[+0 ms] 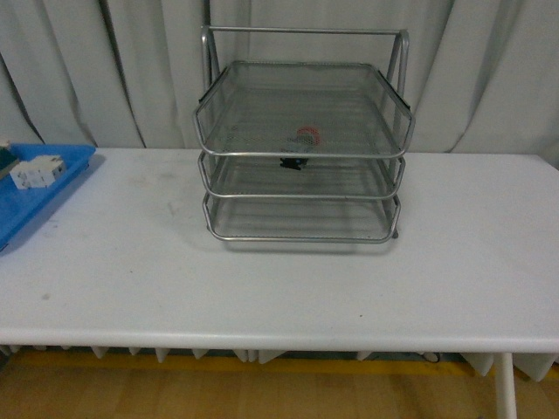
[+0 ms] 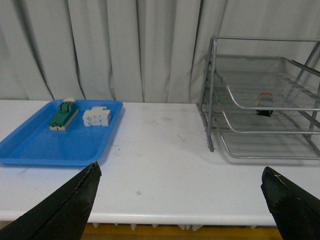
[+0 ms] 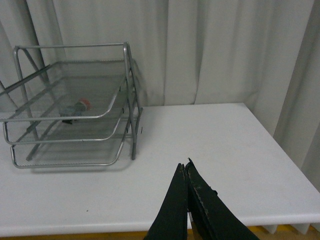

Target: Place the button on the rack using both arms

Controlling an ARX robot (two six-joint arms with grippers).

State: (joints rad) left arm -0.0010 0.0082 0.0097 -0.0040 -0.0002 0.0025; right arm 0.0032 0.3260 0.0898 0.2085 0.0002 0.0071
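I see the white table (image 1: 279, 279) carrying the rack (image 1: 301, 148) at its far middle, with the blue tray (image 2: 55, 137) off to the left. The button (image 1: 301, 144) lies in the rack's middle tier, on its side. My left gripper (image 2: 180, 200) is spread wide; my right gripper (image 3: 186, 200) is closed, empty.

rack (image 1: 301, 157): silver metal, fine wire mesh, shiny tube frame
button (image 1: 304, 140): red cap
table (image 1: 279, 279): white, smooth, matt
tray (image 2: 55, 142): blue plastic, slightly glossy
curtain (image 1: 489, 70): pale cloth, matt
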